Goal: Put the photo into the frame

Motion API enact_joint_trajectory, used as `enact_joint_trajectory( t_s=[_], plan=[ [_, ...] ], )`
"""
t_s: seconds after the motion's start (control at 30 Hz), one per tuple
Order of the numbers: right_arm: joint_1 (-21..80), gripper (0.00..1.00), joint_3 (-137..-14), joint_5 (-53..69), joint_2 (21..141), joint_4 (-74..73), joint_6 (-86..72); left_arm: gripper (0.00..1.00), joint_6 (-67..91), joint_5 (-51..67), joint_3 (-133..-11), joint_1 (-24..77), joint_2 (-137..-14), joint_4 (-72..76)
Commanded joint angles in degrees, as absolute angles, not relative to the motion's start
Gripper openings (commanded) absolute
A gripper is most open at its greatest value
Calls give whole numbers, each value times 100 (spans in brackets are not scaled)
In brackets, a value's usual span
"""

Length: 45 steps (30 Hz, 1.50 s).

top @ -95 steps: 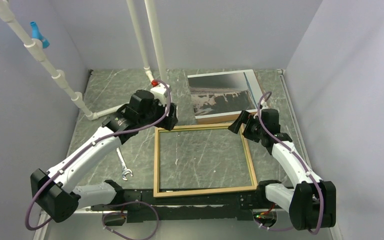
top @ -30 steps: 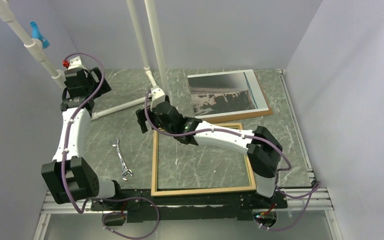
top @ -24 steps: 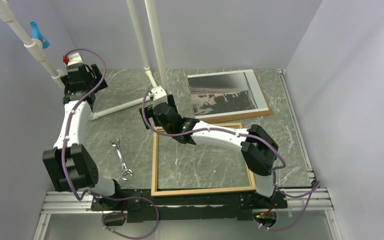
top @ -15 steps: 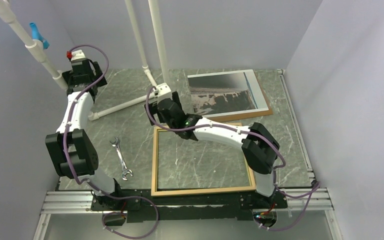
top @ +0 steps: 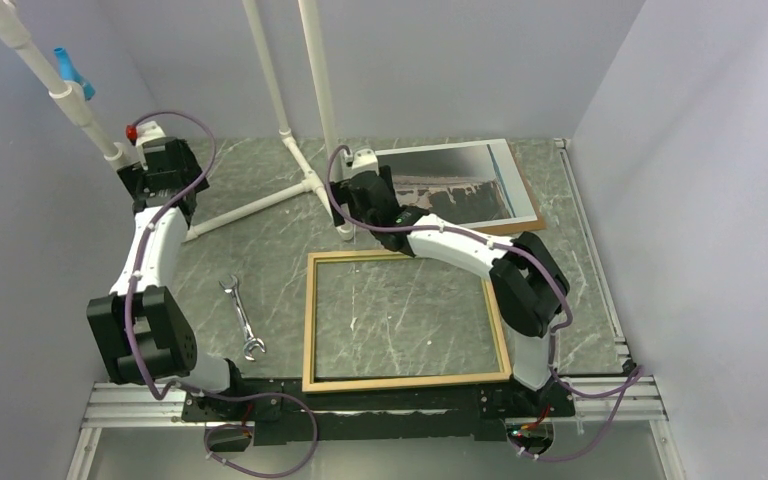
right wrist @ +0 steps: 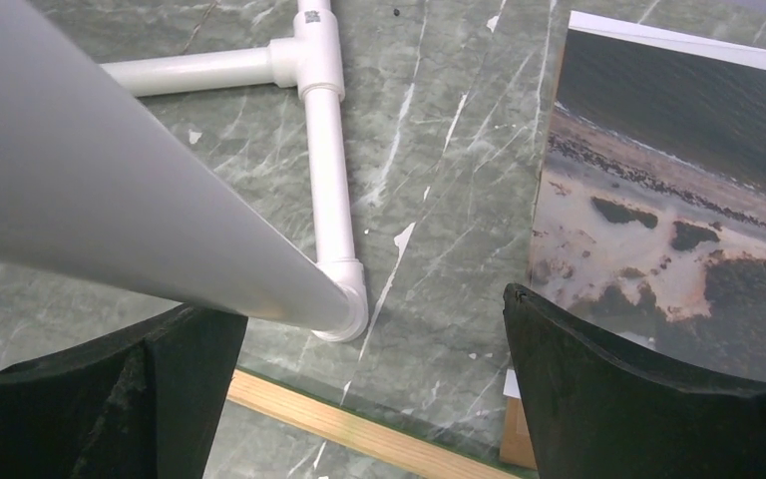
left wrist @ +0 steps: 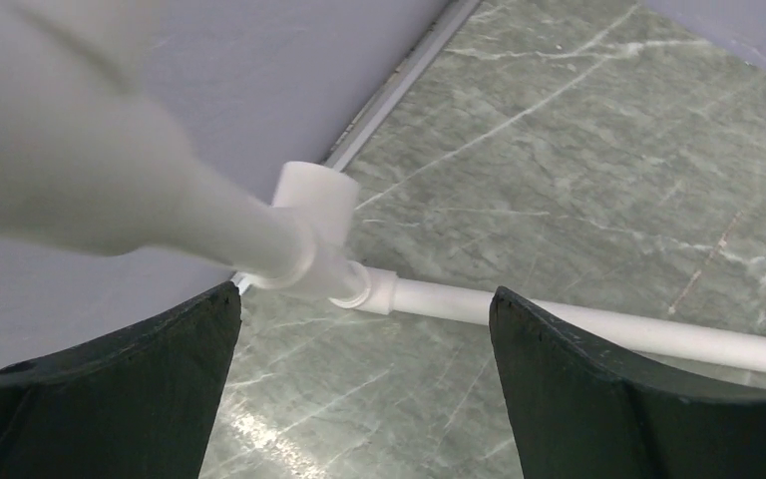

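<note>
Writing: mark on white plastic pipe tee [right wrist: 306, 50], too small to read.
Photo: grey-and-brown landscape print [top: 455, 185] lies on green marble counter [top: 260, 255], beyond light tan wooden frame [top: 410, 381].
Fingers: left fingers [left wrist: 110, 399] and right fingers [right wrist: 608, 399] spread wide, empty.
Change: right fingers moved from frame corner to photo's edge.

Two like arms, the left arm [top: 150, 250] and the right arm [top: 455, 240], are each built of slender white links with rounded shells, joined by blocky black joint housings [top: 145, 335]. A purple cable [top: 212, 155] follows each arm in loose loops from base to wrist. Each wrist ends in a black body topped by a small white block [top: 364, 158]; the left one also bears a red cap [top: 132, 130]. The fingers [left wrist: 110, 399], seen from the wrist views, are broad matt black plates with curved inner edges. Both bases sit on a black cross-bar [top: 380, 400] fixed to a silver slotted rail [top: 110, 405]
</note>
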<state>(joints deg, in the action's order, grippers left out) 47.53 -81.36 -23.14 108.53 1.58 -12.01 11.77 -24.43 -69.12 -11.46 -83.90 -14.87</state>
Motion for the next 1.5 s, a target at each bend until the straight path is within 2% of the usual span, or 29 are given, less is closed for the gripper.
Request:
enact_joint_trajectory(
  t_s=[0.0,0.7,1.0,1.27,1.47],
  plan=[
    [4501,100,-8550,-2263,10808,33,-1272,98,1377,-2841,-6828,-1252,-8014,-1518],
    [3899,100,-9996,-2219,11761,-623,-1371,99,1760,-3397,-6138,-1307,-7379,-2110],
    [3708,100,-10755,-1994,12335,-870,-1395,99,2213,-3292,-5591,-1326,-6705,-2397],
    [3641,100,-10939,-1902,12588,-1003,-1567,98,2251,-3022,-5148,-1218,-5900,-2546],
    [3574,100,-10798,-1831,12648,-1030,-1748,97,2112,-3165,-5147,-848,-5794,-2724]
  ],
)
